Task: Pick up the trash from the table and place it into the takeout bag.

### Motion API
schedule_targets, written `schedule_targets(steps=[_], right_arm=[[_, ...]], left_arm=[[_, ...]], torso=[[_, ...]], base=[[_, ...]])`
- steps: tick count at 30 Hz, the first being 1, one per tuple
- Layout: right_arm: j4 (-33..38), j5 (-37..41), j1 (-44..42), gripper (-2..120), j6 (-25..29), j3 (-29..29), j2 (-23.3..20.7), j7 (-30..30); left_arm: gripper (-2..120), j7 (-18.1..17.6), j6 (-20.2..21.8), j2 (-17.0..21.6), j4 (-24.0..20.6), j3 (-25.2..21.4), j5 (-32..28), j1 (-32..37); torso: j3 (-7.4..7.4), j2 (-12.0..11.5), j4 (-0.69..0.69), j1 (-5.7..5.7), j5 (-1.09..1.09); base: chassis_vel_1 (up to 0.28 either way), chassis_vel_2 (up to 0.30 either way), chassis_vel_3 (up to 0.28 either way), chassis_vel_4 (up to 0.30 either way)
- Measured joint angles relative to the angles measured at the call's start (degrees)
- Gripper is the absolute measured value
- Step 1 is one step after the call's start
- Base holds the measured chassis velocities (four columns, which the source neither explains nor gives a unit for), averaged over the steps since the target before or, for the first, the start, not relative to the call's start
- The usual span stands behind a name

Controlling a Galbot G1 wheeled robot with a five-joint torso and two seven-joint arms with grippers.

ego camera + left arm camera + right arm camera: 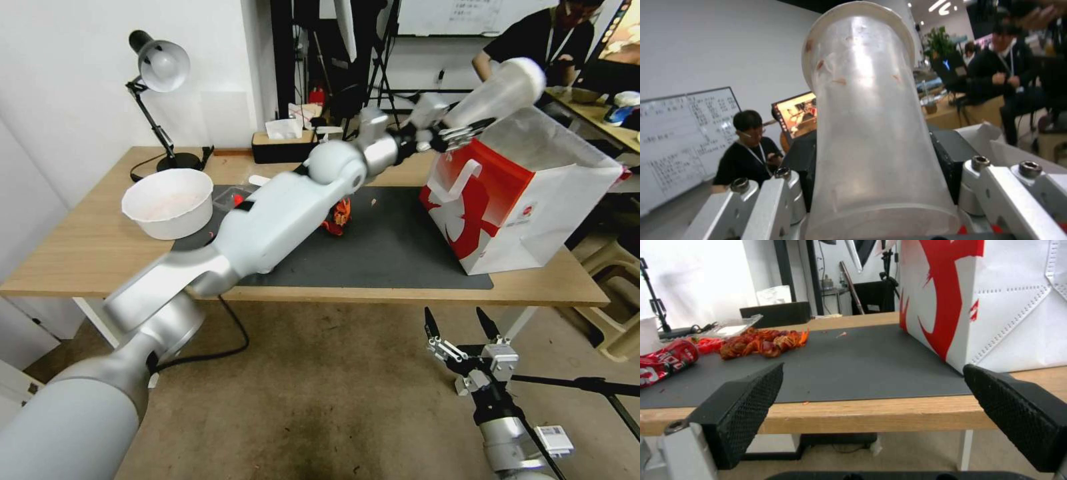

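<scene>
My left gripper is holding the frosted plastic cup by its narrow base, the fingers closed around it, and I am carrying it high above the near top edge of the takeout bag, which is standing at the right end of the table. The cup is tilting, its wide mouth pointing up and away from me toward the back of the room. In the left wrist view the cup is rising between my two finger mounts, and reddish smears are showing on its wall (sauce, I would guess).

What is worrying me is the aim. From the head view I am judging that the cup is sitting over the bag's rim rather than clearly over its opening, so letting go here could bounce it off the edge or knock the handle. The bag is light paper and could tip if my arm is brushing it. A greasy cup could also slip in my grip.

My right gripper is waiting low in front of the table, wide open and empty. Crayfish shells and a crushed red can are lying on the dark mat.
</scene>
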Motion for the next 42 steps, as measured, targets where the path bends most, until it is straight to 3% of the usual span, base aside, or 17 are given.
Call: schedule_targets(steps=[4, 14, 16, 22, 24, 26, 28, 30, 42], right_arm=[[-0.1, 0.4, -0.4, 100, 0.6, 0.4, 0.2, -0.3], [0.0, 1.2, -0.9, 100, 1.2, 1.2, 0.1, -0.4], [0.0, 1.3, -0.9, 100, 1.3, 1.2, 0.1, -0.4], [-0.2, 1.6, -0.9, 100, 1.8, 1.3, 0.1, -0.5], [-0.2, 1.6, -0.9, 100, 1.8, 1.3, 0.1, -0.5], [-0.4, 1.7, -0.9, 100, 1.9, 1.3, 0.1, -0.5], [-0.4, 1.7, -0.9, 100, 2.0, 1.3, 0.1, -0.5], [-0.5, 1.8, -0.8, 100, 2.0, 1.3, 0.1, -0.6], [-0.6, 2.1, -0.8, 100, 2.1, 1.6, 0.0, -0.6]], left_arm=[[46, -0.7, -3.6, -3.0, 5.0, 2.6, 8.0, -3.2], [46, 0.2, -9.1, -5.2, 9.5, 4.5, 18.2, -5.5], [46, 0.4, -9.7, -5.2, 10.0, 4.6, 19.0, -5.9], [70, 0.4, -9.8, -5.1, 10.8, 4.8, 19.0, -6.9], [73, 0.3, -9.8, -5.1, 10.8, 4.8, 19.0, -6.9], [85, 0.2, -9.6, -5.1, 10.7, 4.8, 18.8, -6.9], [86, 0.1, -9.6, -5.1, 10.7, 4.8, 18.7, -6.9], [97, -0.1, -9.5, -5.1, 10.6, 4.8, 18.6, -7.0], [100, -2.2, -5.7, -4.4, 7.9, 5.3, 15.9, -7.5]], torso=[[0.0, 0.0, 0.01, 0.0, -0.01], [0.0, 0.0, 0.01, 0.0, -0.01], [0.0, 0.0, 0.01, -0.01, -0.01], [0.0, 0.0, 0.02, 0.0, -0.01], [0.0, 0.0, 0.02, -0.01, -0.02], [0.0, 0.0, 0.02, -0.01, -0.01], [0.0, 0.0, 0.01, 0.0, -0.01], [0.0, 0.0, 0.01, 0.0, -0.01], [0.0, 0.0, 0.01, 0.0, -0.01]], base=[[0.0, 0.0, 0.0, 0.0], [0.0, 0.0, 0.0, 0.0], [0.0, 0.0, 0.0, 0.0], [0.0, 0.0, 0.0, 0.0], [0.0, 0.0, 0.0, 0.0], [0.0, 0.0, 0.0, 0.0], [0.0, 0.0, 0.0, 0.0], [0.0, 0.0, 0.0, 0.0], [0.0, 0.0, 0.0, 0.0]])
